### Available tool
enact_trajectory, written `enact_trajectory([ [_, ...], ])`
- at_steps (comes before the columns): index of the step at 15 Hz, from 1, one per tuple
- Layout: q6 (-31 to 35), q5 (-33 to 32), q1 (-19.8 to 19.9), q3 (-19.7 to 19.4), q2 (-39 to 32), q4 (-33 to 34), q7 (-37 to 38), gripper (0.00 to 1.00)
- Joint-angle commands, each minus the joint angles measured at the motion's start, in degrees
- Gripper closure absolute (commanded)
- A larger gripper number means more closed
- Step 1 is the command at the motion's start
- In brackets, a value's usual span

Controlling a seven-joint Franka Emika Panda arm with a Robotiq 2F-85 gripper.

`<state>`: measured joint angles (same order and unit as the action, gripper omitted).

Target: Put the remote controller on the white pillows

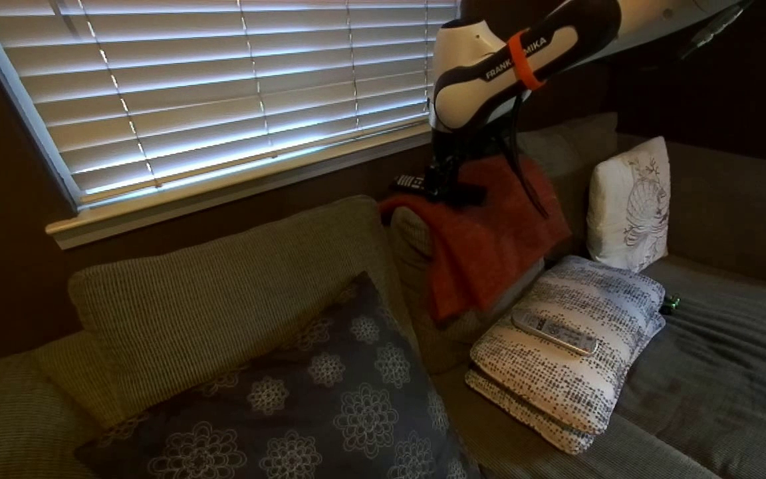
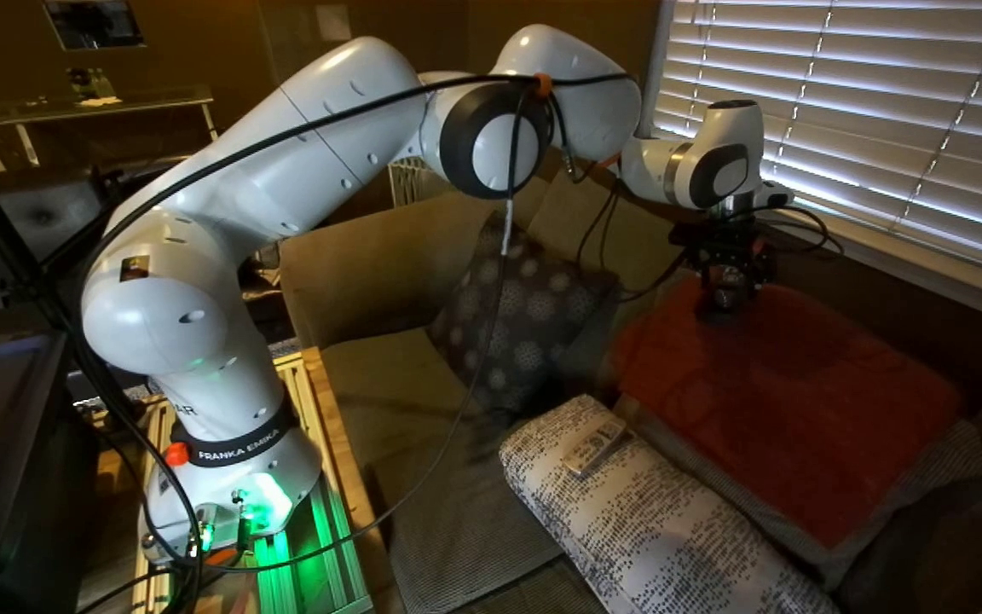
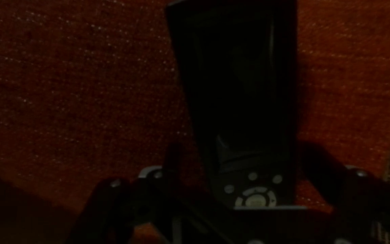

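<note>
Wrist view: pincer spread around black remote controller, gaps showing. Both stacked white pillows show only in an exterior view.

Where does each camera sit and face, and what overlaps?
Exterior view: high by the dark cushion, facing along the sofa; arm's outer end shows.
Exterior view: raised near the base, facing sofa and blinds; nearly the whole arm shows.
Wrist view: mounted above the tool, facing the black remote controller on the blanket; fingers show.
Both exterior views share the white pillows.
</note>
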<state>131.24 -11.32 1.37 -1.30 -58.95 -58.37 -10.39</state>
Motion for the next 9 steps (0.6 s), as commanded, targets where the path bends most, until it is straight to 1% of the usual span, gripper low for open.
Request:
enact_trajectory([
  [1,-2.15,0.48,-0.59,-0.60,-2.36,4.32,-0.29,0.39],
  [4,-1.77,0.42,-0.78,-0.49,-1.82,3.94,-0.42,0.59],
  [9,-1.33,0.91,-0.97,-0.07,1.33,1.24,0.04,0.60],
])
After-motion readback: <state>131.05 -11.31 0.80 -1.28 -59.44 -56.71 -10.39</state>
